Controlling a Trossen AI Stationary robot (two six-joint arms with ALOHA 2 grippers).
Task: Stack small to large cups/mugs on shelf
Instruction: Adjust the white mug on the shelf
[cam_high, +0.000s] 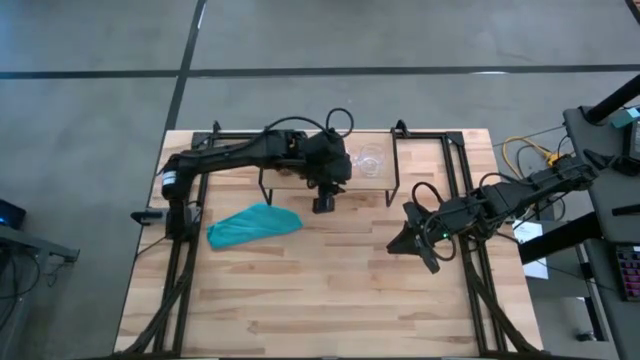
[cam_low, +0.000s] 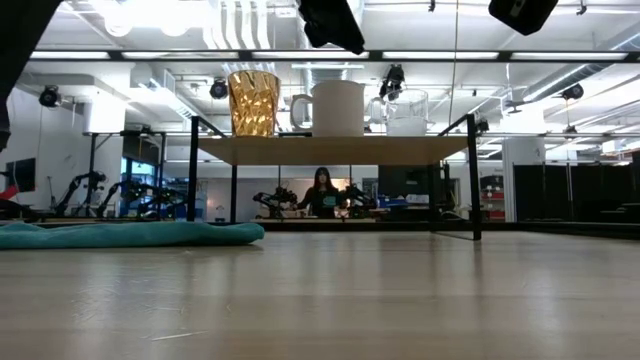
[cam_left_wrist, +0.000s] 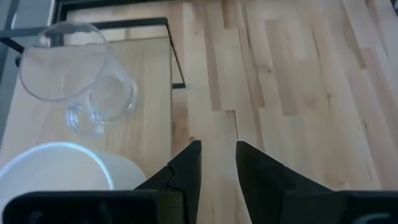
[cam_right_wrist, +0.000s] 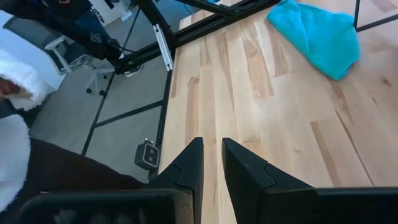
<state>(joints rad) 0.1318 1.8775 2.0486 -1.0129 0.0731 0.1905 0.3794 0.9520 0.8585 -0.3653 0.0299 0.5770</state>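
Three vessels stand upright in a row on the shelf (cam_low: 335, 150): the amber textured cup (cam_low: 253, 103), the white handled mug (cam_low: 335, 107) and the clear glass cup (cam_low: 405, 112). The left wrist view looks down on the glass cup (cam_left_wrist: 81, 74) and the mug's rim (cam_left_wrist: 56, 171). My left gripper (cam_high: 324, 198) hovers above the shelf's near edge, just in front of the mug. Its fingers (cam_left_wrist: 217, 163) are a narrow gap apart and hold nothing. My right gripper (cam_high: 412, 240) waits over the bare table to the right, open a narrow gap and empty.
A teal cloth (cam_high: 254, 224) lies crumpled on the table (cam_high: 330, 290), left of the shelf's front. Black frame rails (cam_high: 465, 200) run along both table sides. A person stands in the room far behind the shelf (cam_low: 322, 190), and a white sleeve shows beside the table (cam_right_wrist: 15, 81).
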